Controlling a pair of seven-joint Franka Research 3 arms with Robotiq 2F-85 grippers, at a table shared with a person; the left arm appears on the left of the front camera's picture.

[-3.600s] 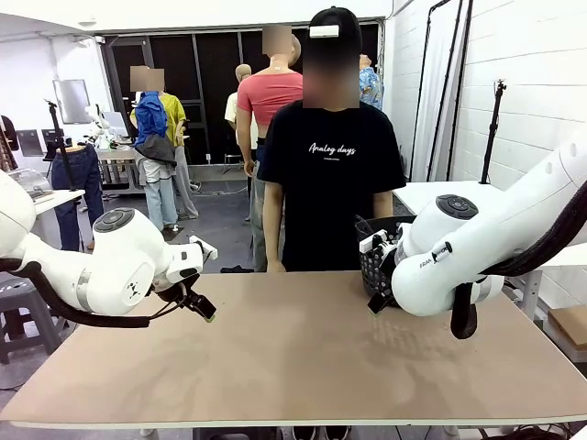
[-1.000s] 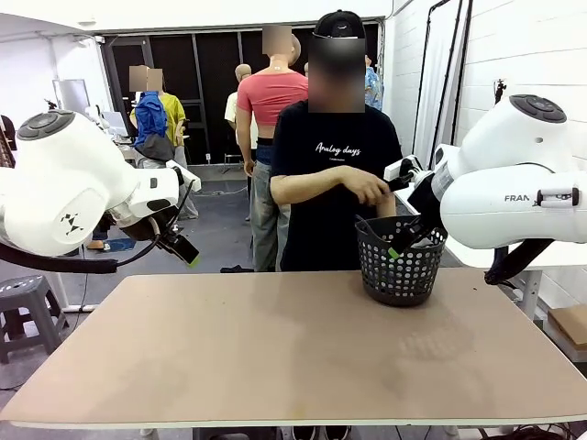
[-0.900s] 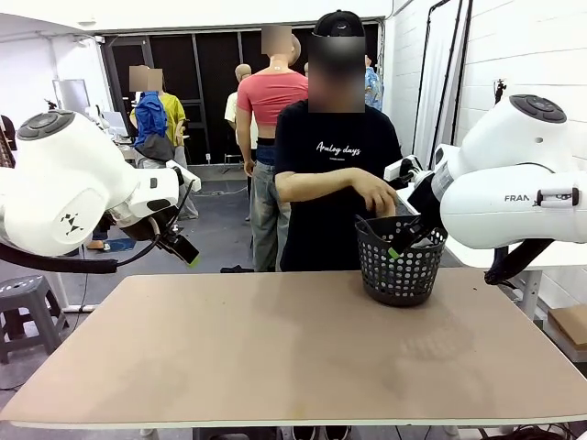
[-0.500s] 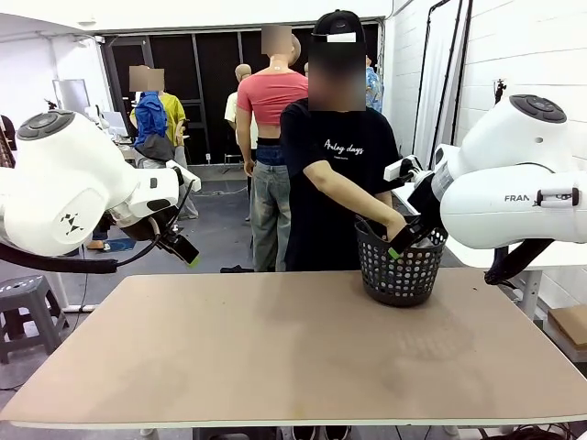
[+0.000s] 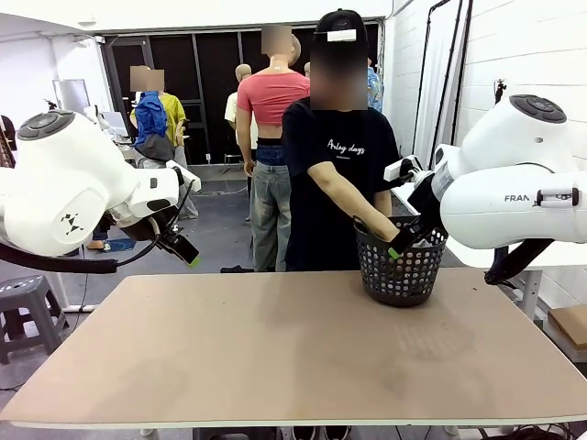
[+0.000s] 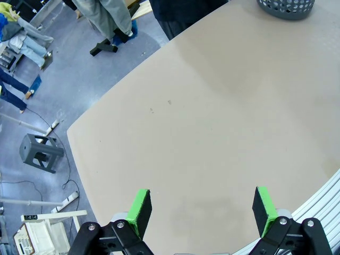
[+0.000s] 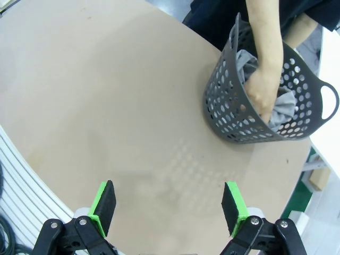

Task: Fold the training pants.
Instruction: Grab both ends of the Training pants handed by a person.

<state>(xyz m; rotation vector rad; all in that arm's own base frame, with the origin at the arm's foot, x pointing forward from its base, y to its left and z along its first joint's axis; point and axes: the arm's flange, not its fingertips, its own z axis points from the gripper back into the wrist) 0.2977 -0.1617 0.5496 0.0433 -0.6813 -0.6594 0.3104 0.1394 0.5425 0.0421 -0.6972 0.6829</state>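
Note:
Light grey cloth, the training pants [image 7: 284, 106], lies bunched inside the black mesh basket [image 7: 241, 125] at the table's far right. A person's hand [image 7: 260, 93] reaches down into the basket [image 5: 396, 275] and grips that cloth. My right gripper [image 5: 404, 240] hangs open in the air just in front of the basket's rim, its green pads [image 7: 232, 203] wide apart above the bare table. My left gripper [image 5: 183, 249] is raised over the table's left far edge, open, with nothing between its pads [image 6: 139, 210].
The tan table [image 5: 275, 348] stretches between both arms. The basket [image 6: 287, 6] shows at the top edge of the left wrist view. A grey stool [image 6: 40, 154] stands on the floor beyond the table's left side. Other people stand farther back.
The person's hand has gone from above the basket down into it and onto the cloth. Both arms have stayed still over the last second.

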